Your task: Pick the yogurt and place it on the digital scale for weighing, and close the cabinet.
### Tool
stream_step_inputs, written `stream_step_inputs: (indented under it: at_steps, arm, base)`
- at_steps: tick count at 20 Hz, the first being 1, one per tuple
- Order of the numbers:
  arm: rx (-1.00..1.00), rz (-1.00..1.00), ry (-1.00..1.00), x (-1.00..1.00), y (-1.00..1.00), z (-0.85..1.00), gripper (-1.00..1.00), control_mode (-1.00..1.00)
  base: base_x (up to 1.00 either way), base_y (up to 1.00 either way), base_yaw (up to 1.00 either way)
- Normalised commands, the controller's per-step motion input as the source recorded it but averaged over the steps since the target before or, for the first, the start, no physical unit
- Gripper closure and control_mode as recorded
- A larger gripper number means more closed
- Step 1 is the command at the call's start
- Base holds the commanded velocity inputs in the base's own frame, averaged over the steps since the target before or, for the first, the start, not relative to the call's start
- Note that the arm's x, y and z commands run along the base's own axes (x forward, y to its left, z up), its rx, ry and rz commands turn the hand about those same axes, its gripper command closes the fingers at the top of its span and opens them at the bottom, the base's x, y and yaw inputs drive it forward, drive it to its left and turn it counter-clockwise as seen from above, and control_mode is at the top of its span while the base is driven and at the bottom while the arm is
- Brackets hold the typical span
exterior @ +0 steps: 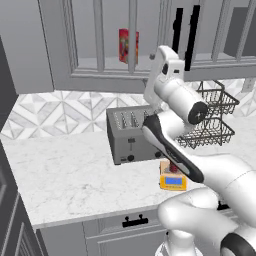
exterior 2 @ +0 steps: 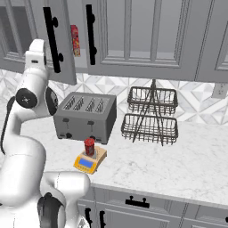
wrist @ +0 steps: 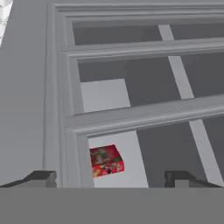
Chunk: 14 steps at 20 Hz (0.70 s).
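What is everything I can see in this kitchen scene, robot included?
yogurt: one, red cup, standing on the scale.
digital scale: one, yellow-orange with blue display, on the counter in front of the toaster.
toaster: one, grey, four slots, on the counter by the wall.
wire basket rack: one, dark, two tiers, right of the toaster.
red box: one, patterned, on the cabinet shelf.
cabinet: one, grey, glass panes, black bar handles, one door ajar.
counter: one, white marble.
robot arm: one, white.
tool: one, dark tips, open, facing the cabinet door.
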Motion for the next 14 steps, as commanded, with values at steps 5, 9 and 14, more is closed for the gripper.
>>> stream_step_inputs:
  at_steps: [5, 9, 14]
  arm:
    - [0.06, 0.00, -0.10, 1.00, -0.20, -0.19, -1.00, -1.00]
    - [0.00, -0.03, 0.00, 1.00, 0.00, -0.13, -1.00, -1.00]
    - [0.00, -0.05, 0.00, 0.99, 0.01, -0.06, -1.00, -1.00]
  base:
    - [0.00, 0.00, 0.00]
    - [0.00, 0.00, 0.00]
    - [0.00, 0.00, 0.00]
